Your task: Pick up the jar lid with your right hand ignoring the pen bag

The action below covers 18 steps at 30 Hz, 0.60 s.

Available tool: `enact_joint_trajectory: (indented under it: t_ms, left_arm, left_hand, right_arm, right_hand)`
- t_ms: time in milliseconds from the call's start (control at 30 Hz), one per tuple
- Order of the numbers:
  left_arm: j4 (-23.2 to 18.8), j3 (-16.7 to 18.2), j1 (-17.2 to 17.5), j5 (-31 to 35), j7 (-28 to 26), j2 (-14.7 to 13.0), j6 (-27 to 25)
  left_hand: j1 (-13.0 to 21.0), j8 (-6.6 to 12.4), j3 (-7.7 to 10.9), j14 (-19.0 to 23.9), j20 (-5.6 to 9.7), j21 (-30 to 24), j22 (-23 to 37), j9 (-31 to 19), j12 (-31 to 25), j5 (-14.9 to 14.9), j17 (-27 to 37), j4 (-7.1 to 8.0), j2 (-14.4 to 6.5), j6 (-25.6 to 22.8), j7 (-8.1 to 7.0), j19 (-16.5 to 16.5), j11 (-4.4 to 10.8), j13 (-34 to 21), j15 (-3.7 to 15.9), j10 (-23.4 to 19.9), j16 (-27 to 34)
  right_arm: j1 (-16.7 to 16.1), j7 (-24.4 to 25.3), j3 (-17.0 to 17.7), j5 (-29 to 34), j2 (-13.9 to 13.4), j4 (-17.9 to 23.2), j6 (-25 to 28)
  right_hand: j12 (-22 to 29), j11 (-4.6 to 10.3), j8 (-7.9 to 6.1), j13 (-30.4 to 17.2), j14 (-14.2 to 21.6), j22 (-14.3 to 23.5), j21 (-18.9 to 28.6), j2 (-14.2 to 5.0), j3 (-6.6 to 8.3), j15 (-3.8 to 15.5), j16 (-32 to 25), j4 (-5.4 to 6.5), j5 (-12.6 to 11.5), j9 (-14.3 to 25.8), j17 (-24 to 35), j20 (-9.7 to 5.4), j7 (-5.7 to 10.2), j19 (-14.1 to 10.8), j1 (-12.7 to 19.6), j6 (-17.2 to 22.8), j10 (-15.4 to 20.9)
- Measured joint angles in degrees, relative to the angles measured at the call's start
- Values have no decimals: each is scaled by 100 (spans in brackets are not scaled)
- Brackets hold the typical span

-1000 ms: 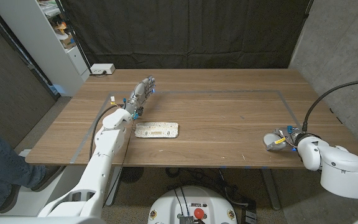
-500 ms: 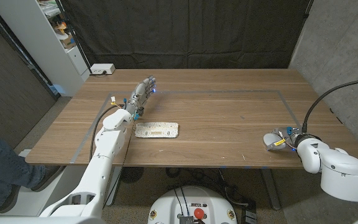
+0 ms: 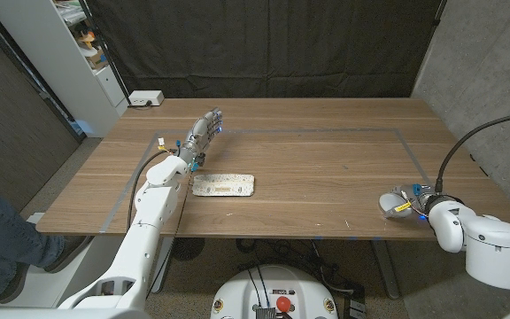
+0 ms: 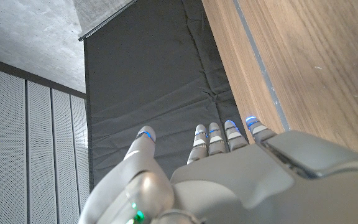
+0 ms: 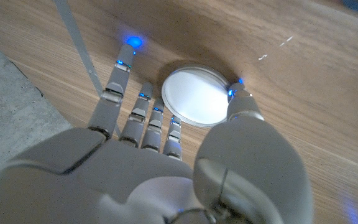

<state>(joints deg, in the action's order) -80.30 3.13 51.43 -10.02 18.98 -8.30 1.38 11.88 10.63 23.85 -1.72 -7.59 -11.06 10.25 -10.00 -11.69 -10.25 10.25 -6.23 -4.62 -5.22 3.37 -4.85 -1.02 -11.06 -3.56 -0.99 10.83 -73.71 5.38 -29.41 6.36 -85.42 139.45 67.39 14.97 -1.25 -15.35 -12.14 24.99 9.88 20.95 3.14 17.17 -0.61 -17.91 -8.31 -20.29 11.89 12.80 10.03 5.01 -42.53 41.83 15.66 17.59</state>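
The jar lid lies flat on the table, near the front edge on the right side. The right hand is right over it, thumb on one side, fingers on the other, now closed on it. The pen bag lies far off by the left hand, which is spread and holds nothing.

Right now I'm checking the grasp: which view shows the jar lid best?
The right wrist view: the jar lid shows whole, between the right hand's thumb and fingers. In the head view the hand largely hides it. The left wrist view faces elsewhere.
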Motion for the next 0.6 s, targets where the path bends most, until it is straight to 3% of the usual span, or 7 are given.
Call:
enact_joint_trajectory:
  t_ms: [600]
  left_arm:
    - [34, -5, -39, -7, 47, -30, 14]
  left_hand:
    - [0, 0, 0, 0, 0, 0, 0, 0, 0, 0, 0, 0, 0, 0, 0, 0, 0, 0, 0, 0, 0]
  right_arm:
    - [-46, 431, 157, -402, -190, 265, 196]
  right_hand:
    - [-35, 23, 19, 1, 0, 0, -44, -13, 1, 0, -32, -2, 43, 0, 13, 10, 22, -52, 108, 21, -22]
